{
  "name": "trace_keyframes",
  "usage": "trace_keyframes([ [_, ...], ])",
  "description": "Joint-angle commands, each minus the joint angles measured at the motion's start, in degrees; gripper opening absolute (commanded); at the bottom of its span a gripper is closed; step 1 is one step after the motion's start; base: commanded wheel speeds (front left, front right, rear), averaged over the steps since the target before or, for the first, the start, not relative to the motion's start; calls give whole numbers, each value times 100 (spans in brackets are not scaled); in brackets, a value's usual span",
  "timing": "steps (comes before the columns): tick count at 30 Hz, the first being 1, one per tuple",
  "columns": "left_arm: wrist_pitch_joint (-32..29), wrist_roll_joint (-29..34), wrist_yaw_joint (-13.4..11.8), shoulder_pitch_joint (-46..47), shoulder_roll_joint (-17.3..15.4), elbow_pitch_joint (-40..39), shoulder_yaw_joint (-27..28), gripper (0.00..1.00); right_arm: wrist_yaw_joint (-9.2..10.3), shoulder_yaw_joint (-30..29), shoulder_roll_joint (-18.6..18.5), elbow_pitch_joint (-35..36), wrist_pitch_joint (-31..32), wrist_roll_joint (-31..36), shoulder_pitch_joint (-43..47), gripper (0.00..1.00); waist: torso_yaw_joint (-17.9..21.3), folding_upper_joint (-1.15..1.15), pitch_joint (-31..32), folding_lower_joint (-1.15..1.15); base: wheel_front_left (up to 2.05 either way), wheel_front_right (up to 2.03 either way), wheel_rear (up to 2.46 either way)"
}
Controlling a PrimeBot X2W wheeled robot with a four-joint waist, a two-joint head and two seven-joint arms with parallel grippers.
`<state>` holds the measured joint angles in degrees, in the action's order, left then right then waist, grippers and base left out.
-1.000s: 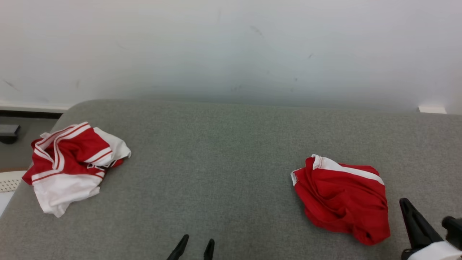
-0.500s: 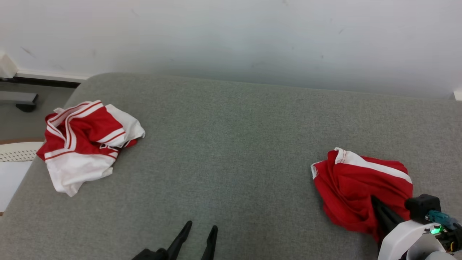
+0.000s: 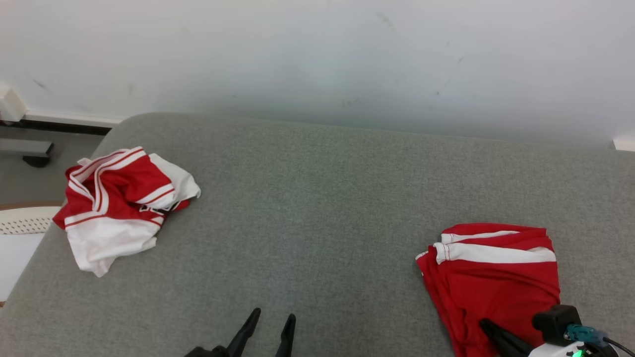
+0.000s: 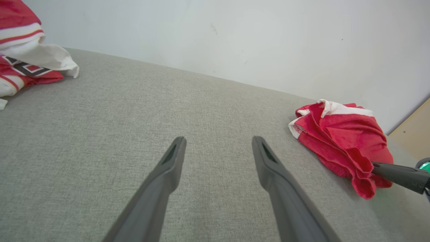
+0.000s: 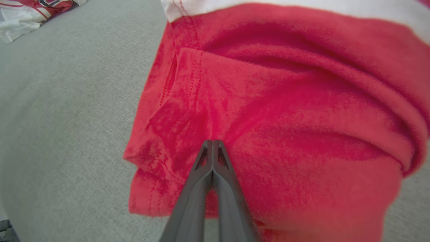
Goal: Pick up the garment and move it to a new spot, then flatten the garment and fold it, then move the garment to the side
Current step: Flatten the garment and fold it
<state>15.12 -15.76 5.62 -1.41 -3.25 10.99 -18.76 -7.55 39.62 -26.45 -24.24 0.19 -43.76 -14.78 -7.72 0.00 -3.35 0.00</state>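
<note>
Right pincer: I am keeping it closed, its two fingers lying flat together, their tips pinching the red garment. The cloth's folds are gathering at the tips. In the head view this pincer is meeting the garment at its near edge, and the rest of the cloth is lying just beyond the tips on the bench. A white band is running across the garment's far side, away from the tips.

Left pincer: I am holding it wide open and empty, fingers spread above bare bench and touching nothing. From this pincer the garment is lying ahead and to the right, well apart. The dark finger of the other arm is reaching into the garment's lower corner.

Striped cloth: a crumpled red-and-white heap is sitting ahead and to the left of the left pincer, well apart from both pincers, near the bench's far left corner. In the right wrist view it is showing far off to the left of the closed tips.

A pale wall is standing beyond the bench.
</note>
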Motion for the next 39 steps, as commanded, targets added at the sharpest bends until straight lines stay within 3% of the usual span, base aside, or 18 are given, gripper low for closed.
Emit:
trace_keyframes([
  [1,3,24,25,-59,-6,19,27,100,14,66,-43,21,-43,-40,79,0,16,0,31,0,0,0,0],
  [17,3,36,84,-123,18,73,-4,100,14,598,339,-331,-434,185,71,0,57,0,207,0,0,0,0],
  [25,3,36,53,-251,24,56,71,100,14,316,326,-281,-868,100,90,0,138,0,418,0,0,0,0],
  [26,3,49,53,-255,24,38,88,100,14,215,297,-230,-936,70,152,7,157,0,445,0,0,0,0],
  [28,3,73,43,-291,24,19,134,100,14,-11,209,-103,-1084,69,291,48,204,0,505,0,0,0,0],
  [29,3,83,39,-307,25,9,156,100,14,-164,152,-52,-1157,89,361,100,230,0,533,0,0,0,0],
  [34,3,169,21,-385,25,-36,290,100,14,-839,23,145,-1344,180,743,100,349,0,641,0,0,0,0],
  [39,3,320,9,-544,25,-117,470,100,14,-2028,117,271,-1507,501,1329,100,487,0,763,0,0,0,0],
])
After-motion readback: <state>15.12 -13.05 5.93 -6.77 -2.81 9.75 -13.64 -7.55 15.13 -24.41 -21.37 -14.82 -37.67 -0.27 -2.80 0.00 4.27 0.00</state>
